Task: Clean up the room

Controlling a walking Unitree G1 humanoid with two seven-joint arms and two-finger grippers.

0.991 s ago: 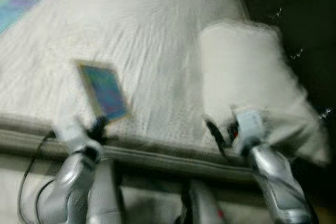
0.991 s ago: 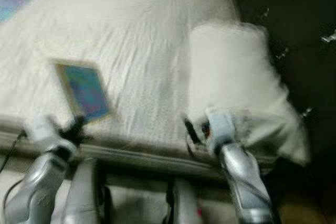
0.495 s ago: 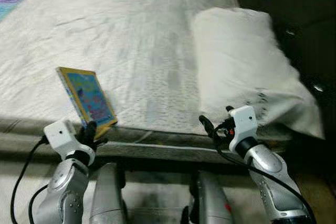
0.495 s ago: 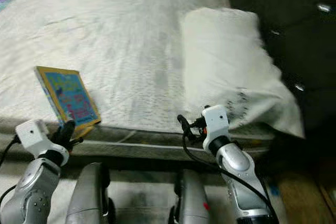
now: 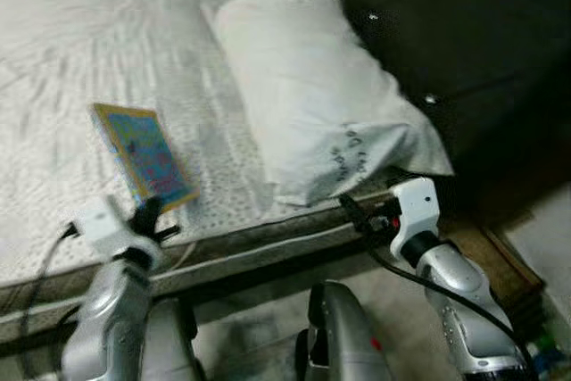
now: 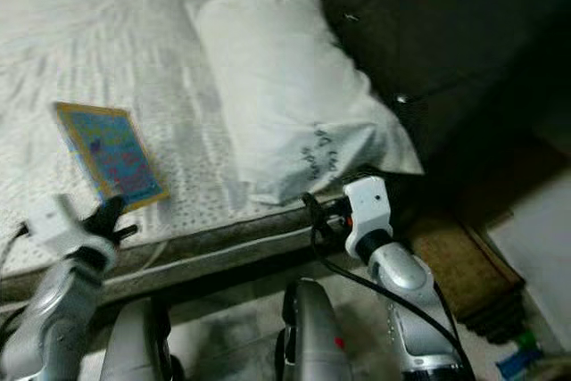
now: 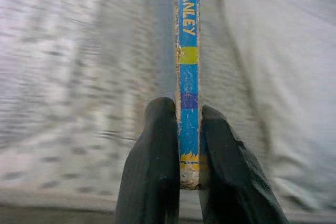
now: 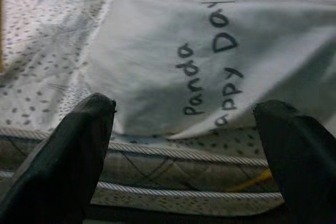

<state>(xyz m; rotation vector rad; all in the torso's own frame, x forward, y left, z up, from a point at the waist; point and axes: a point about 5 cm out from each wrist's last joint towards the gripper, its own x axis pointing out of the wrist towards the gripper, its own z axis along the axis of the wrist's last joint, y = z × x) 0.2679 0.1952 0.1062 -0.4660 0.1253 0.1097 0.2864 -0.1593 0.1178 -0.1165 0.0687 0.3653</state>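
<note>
Left claw (image 7: 187,145) is pinching the thin blue-and-yellow picture book (image 5: 145,153) over the white speckled bed's (image 5: 53,69) front edge; right claw (image 8: 184,145) is hovering spread near the white printed pillow (image 5: 308,86). Book not yet put away.

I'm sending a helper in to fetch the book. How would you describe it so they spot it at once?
Above the white mattress, left of the white pillow, near the front edge. The thin book is pinched by the left gripper. Its bright blue, yellow-edged cover is the one colourful thing among pale bedding.

Dark surroundings at the bedside

A black tufted headboard (image 5: 464,33) with shiny buttons rises past the mattress. A brown bedside table stands below it, just beside a white surface (image 6: 540,238) at the edge.
</note>
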